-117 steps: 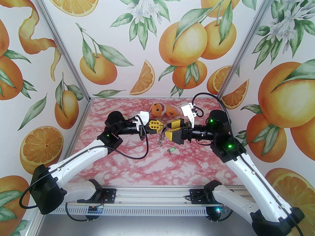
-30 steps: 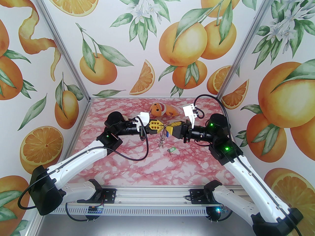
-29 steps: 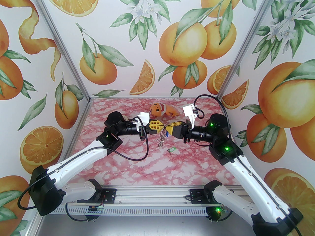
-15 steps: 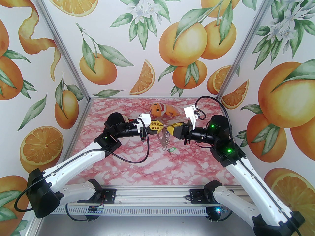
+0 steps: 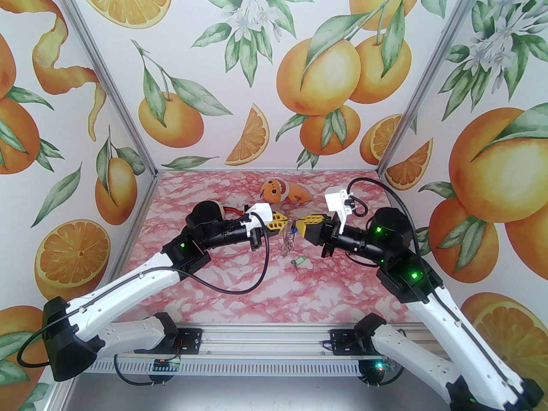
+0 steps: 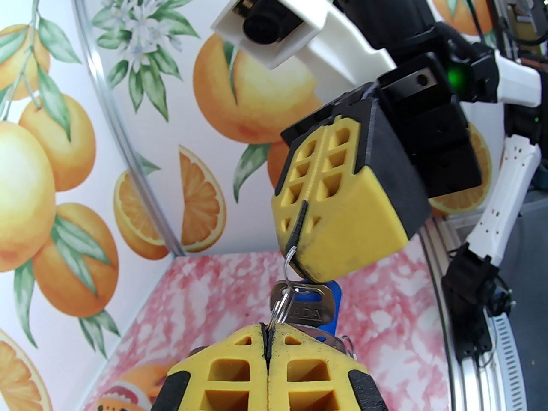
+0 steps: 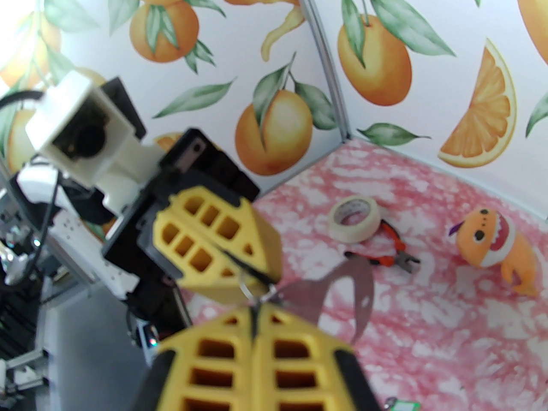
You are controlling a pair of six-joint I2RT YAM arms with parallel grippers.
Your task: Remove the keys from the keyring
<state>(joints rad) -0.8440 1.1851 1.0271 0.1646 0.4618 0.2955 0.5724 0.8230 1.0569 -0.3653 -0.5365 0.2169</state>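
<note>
Separation of the blue key is in hand: left jaws and right jaws, both clamped shut on thin wire rings, hold it above the tabletop, keyring dangling below (green key lies free), so next likely needs a steady pull apart.

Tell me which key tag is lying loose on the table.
The green tag, lying alone on the table. The blue tag hangs in the air, off the surface.
</note>
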